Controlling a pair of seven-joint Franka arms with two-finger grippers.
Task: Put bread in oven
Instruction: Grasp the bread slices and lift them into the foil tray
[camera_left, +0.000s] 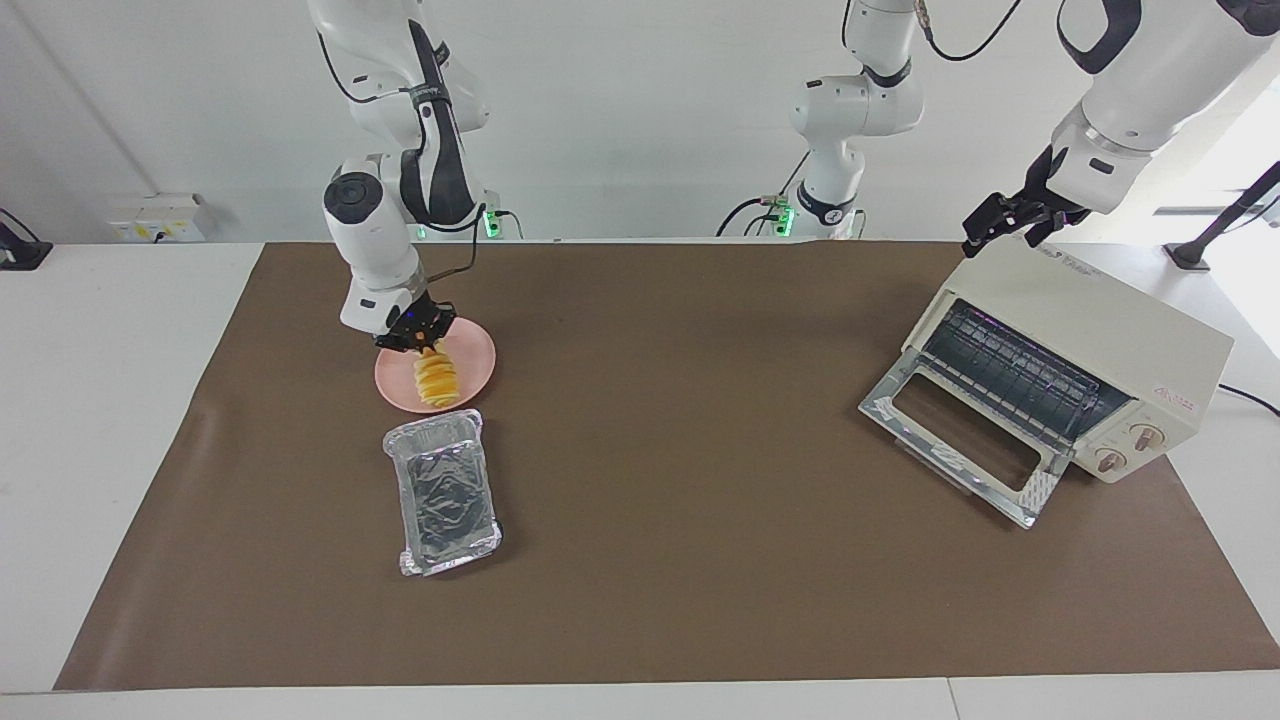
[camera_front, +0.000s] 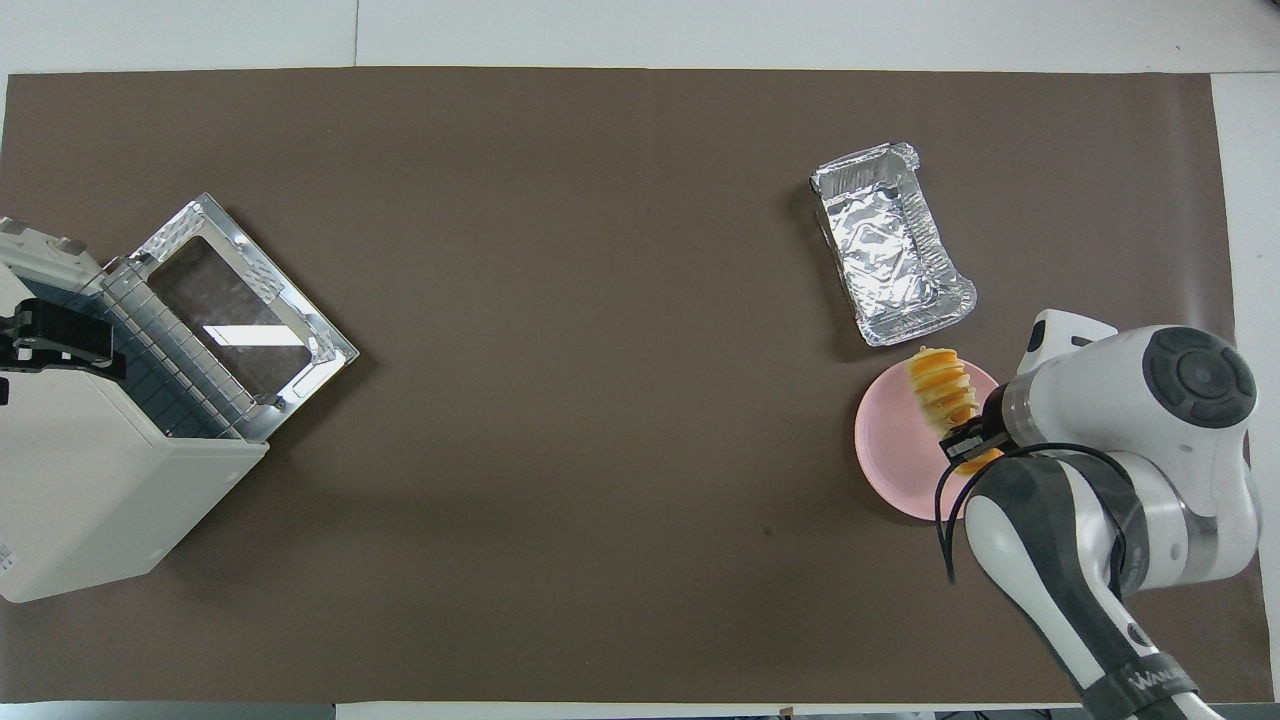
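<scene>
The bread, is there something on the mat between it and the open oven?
Nothing visible blocks it. The right gripper holds the bread over the pink plate. The mat toward the oven is bare and its door is down. The foil tray lies aside, farther from the robots.

Nothing can be read: the oven (camera_left: 1085, 365) bears small red marks, too small to make out.
</scene>
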